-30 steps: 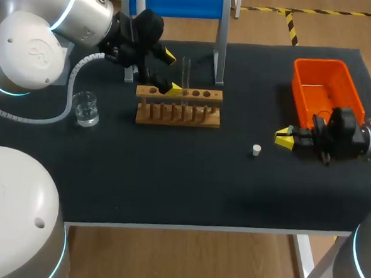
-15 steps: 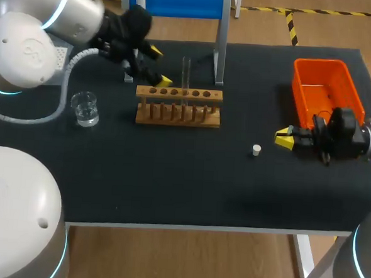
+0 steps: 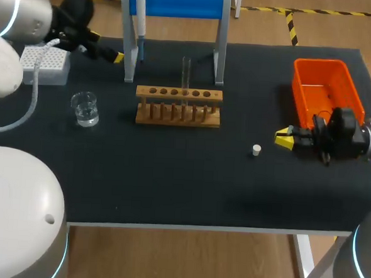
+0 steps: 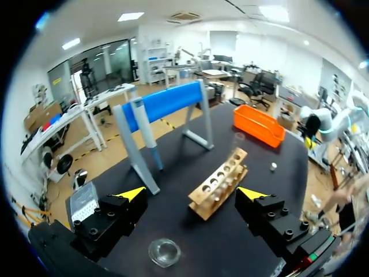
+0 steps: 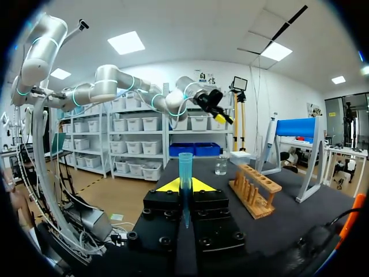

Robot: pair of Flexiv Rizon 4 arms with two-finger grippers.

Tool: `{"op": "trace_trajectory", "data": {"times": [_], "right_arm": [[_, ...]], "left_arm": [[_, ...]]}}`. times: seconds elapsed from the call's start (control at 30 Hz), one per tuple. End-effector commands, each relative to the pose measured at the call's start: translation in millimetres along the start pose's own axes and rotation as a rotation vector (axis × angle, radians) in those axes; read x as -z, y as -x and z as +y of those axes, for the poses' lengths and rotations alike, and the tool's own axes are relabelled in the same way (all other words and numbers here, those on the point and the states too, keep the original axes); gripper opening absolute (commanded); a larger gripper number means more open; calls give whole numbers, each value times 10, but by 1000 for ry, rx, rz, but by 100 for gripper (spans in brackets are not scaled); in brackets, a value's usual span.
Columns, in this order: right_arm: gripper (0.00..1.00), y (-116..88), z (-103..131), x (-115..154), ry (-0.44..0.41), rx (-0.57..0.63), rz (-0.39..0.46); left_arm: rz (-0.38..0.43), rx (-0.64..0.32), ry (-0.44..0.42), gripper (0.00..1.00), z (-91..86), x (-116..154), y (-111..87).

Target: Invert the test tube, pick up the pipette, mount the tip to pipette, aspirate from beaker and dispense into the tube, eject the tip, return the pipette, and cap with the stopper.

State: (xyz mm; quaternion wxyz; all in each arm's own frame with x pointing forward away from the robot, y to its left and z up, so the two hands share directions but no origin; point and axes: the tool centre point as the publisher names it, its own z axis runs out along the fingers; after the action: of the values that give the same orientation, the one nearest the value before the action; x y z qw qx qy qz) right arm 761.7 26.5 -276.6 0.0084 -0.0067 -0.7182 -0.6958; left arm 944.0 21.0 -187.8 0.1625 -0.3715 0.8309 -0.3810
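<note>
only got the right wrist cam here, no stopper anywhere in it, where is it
Observer: The white stopper lies on the table a little ahead of the right gripper, not touching it.
Operator: ok and the left gripper, open or shut, its too small for me
Observer: Open. The left gripper has its fingers wide apart with nothing between them.
Operator: is the test tube in the rack
Observer: Yes, the test tube stands upright in a hole near the middle of the wooden rack.
</note>
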Motion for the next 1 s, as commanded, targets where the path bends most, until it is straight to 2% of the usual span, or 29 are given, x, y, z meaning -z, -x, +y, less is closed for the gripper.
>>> {"op": "trace_trajectory", "data": {"times": [0.03, 0.33, 0.5, 0.87, 1.0], "right_arm": [[0, -7, 1, 4, -1, 1, -1], [0, -7, 1, 4, -1, 1, -1], [0, -7, 1, 4, -1, 1, -1], [0, -7, 1, 4, -1, 1, -1], [0, -7, 1, 4, -1, 1, -1]], "left_arm": [[-176, 79, 23, 100, 10, -66, 28], [-324, 198, -46, 100, -92, -149, 106], [-439, 234, -50, 100, -142, -204, 136], [-507, 293, -152, 100, -279, -359, 217], [-522, 303, -164, 100, -320, -435, 243]]}}
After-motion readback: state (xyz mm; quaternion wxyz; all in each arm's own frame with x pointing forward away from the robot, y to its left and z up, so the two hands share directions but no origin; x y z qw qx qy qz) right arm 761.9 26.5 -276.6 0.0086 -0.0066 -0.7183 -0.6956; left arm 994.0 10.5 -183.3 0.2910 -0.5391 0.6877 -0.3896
